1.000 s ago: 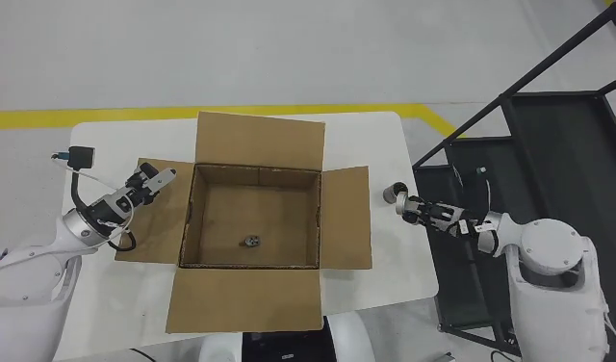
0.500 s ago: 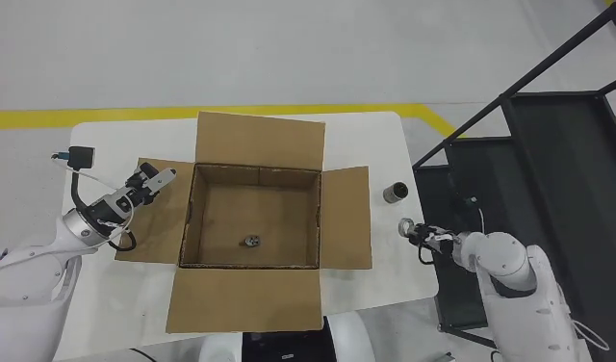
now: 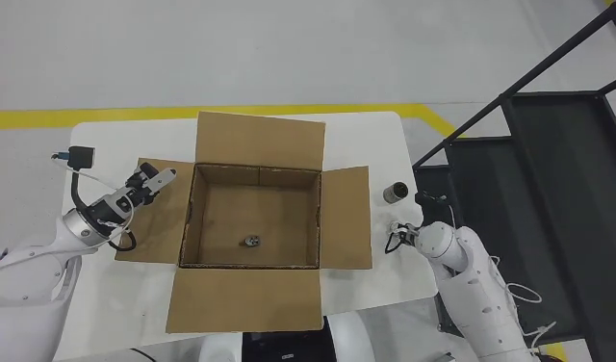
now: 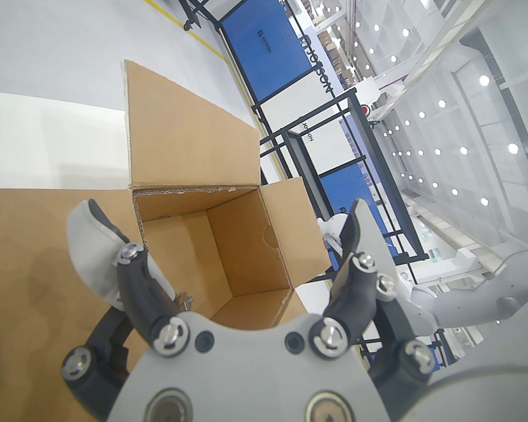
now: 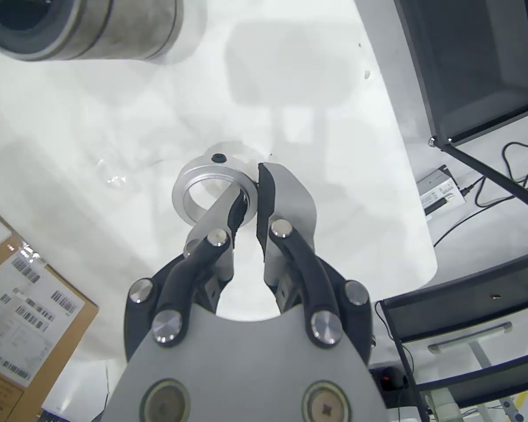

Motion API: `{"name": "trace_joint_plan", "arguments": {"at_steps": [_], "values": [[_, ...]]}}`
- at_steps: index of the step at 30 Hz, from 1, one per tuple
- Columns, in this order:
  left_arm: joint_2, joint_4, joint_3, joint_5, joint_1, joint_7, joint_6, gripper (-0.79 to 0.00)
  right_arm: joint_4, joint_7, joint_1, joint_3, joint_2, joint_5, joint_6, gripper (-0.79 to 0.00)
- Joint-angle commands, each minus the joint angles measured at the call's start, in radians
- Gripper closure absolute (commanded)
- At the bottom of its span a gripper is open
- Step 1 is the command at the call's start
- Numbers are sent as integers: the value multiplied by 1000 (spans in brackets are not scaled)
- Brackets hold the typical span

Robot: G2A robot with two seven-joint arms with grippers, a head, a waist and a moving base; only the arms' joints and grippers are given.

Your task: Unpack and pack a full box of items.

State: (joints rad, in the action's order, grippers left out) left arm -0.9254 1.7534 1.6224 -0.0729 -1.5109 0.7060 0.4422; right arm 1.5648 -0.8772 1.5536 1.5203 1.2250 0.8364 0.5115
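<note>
Right end effector (image 5: 251,186) — grey plate (image 5: 246,375), black links (image 5: 307,274), silver screws (image 5: 325,325).

This is a factory hall. A yellow line (image 3: 144,115) marks the floor (image 3: 289,35). Blue panels (image 4: 285,59) and rows of ceiling lamps (image 4: 464,150) show beyond.

Matt cardboard box (image 3: 260,136); smooth, polished metal ring (image 5: 182,190).

Brown box (image 3: 260,136); silver ring (image 5: 202,168); white table (image 3: 135,141)
</note>
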Motion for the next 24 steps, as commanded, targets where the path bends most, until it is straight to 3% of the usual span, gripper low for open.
{"name": "trace_joint_plan", "arguments": {"at_steps": [1, 6, 7, 9, 17, 24], "values": [[0, 0, 0, 0, 0, 0, 0, -785, -24, 14, -15, -8, 2, 2, 8, 0], [0, 0, 0, 0, 0, 0, 0, -785, -48, 39, -34, -23, 6, -12, 22, 0], [0, 0, 0, 0, 0, 0, 0, -785, -50, 42, -36, -25, 6, -11, 24, -126], [0, 0, 0, 0, 0, 0, 0, -785, -52, 44, -41, -29, 6, -6, 35, -785], [0, 0, 0, 0, 0, 0, 0, -785, 13, 11, -30, -18, 0, 19, 55, -785], [0, 0, 0, 0, 0, 0, 0, -785, 242, -30, 59, 101, -12, -42, 61, -785]]}}
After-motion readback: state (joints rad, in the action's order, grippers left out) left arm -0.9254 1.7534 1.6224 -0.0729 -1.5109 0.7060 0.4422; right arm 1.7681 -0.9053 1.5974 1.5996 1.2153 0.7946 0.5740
